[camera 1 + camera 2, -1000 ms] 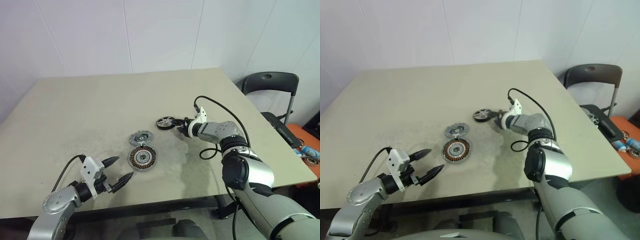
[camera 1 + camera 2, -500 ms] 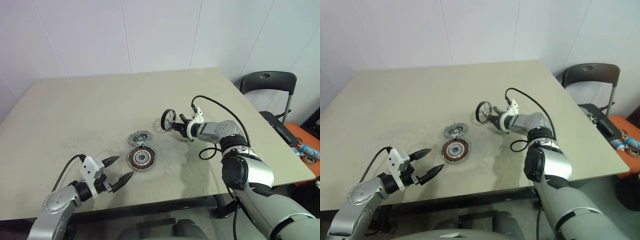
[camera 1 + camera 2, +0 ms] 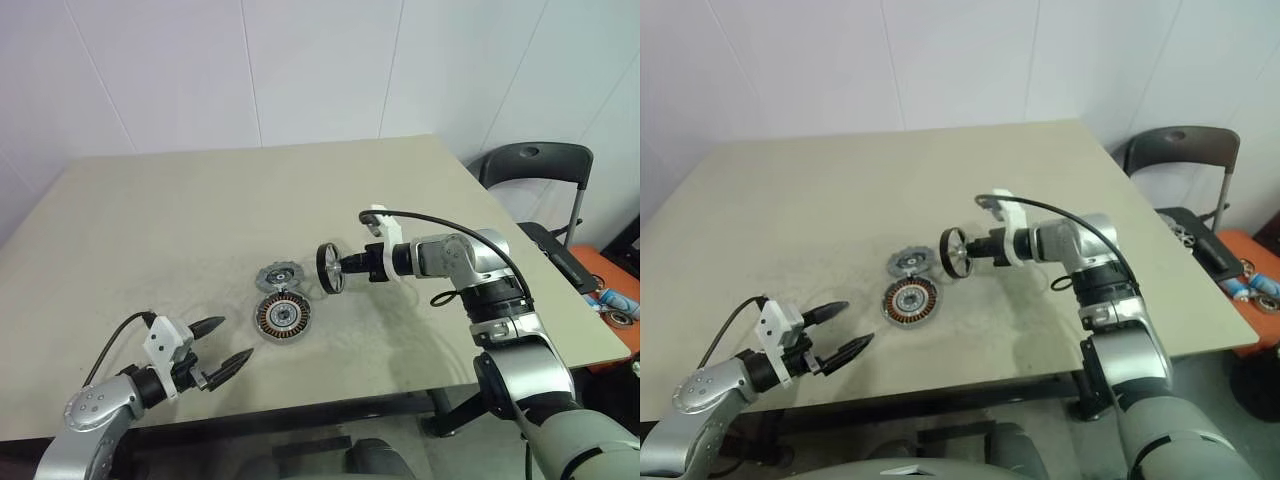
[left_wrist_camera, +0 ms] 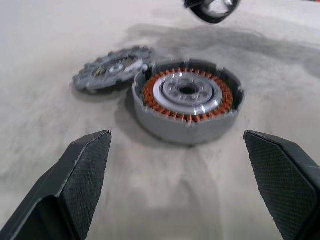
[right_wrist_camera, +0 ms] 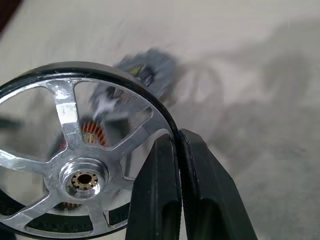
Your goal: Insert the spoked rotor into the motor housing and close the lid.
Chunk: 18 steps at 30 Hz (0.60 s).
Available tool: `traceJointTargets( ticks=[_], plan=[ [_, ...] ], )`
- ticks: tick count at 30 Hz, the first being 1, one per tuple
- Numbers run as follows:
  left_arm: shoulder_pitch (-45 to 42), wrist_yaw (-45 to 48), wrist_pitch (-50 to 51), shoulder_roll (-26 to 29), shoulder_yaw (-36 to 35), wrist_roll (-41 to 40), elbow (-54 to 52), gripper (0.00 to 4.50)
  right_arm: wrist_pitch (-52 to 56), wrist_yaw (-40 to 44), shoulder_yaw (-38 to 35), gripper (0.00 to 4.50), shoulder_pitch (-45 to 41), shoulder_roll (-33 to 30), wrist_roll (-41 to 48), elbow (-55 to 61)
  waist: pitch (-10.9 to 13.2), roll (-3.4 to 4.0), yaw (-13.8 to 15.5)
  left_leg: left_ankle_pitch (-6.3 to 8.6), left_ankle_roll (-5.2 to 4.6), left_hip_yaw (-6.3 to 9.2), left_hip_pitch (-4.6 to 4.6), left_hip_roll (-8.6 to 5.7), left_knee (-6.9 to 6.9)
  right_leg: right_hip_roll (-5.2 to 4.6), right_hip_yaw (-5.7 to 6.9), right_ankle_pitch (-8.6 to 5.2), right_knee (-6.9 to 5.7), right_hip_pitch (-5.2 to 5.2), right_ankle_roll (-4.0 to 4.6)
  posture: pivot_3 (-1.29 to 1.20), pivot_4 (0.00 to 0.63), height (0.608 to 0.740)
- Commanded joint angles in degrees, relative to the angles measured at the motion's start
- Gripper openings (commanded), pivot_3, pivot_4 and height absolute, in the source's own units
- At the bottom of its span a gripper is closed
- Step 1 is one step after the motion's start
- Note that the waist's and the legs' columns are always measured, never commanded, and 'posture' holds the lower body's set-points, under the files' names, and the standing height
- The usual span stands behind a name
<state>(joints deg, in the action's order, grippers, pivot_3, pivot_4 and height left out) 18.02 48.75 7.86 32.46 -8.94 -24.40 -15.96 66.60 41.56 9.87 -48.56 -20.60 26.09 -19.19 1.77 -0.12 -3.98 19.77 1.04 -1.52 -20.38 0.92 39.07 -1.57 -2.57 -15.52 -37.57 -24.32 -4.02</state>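
The right gripper [image 3: 352, 264] pinches the spoked rotor [image 3: 330, 267] by its rim, upright above the bench [image 3: 180, 210]. Beyond its fingertips sit the motor housing [image 3: 283, 316] and the lid [image 3: 279, 275] (touching). The left gripper [image 3: 224, 345] has its fingers spread wide, the housing ahead of them.

spoked rotor [image 3: 331, 267]: black rim, silver spokes, on edge, lifted off table, near housing | motor housing [image 3: 283, 317]: grey, copper windings, open, flat on table | lid [image 3: 280, 275]: notched silver disc, flat, touching housing's far side
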Motion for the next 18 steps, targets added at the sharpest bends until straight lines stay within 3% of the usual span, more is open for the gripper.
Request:
traceJointTargets(
  ticks=[1,18],
  plan=[
    [0.1,0.7,-0.8,0.8,-1.8,-1.0,-1.9,4.50,-3.3,3.0,3.9,0.01,-0.3,0.0,-1.0,6.5,0.0,0.00,0.0,0.00,0.00,0.00,0.00,0.00,0.02,0.00,0.00,0.00,-0.02,0.00,0.00,0.00,0.000,0.740],
    [0.6,0.5,-1.1,0.0,-0.9,0.2,-2.6,4.50,-7.4,3.0,12.5,0.01,-2.9,4.8,-7.4,8.4,0.0,-0.01,0.0,0.00,0.00,0.02,0.00,-0.01,0.04,-0.04,0.02,0.00,-0.02,-0.01,0.01,0.00,0.000,0.740]
  ],
)
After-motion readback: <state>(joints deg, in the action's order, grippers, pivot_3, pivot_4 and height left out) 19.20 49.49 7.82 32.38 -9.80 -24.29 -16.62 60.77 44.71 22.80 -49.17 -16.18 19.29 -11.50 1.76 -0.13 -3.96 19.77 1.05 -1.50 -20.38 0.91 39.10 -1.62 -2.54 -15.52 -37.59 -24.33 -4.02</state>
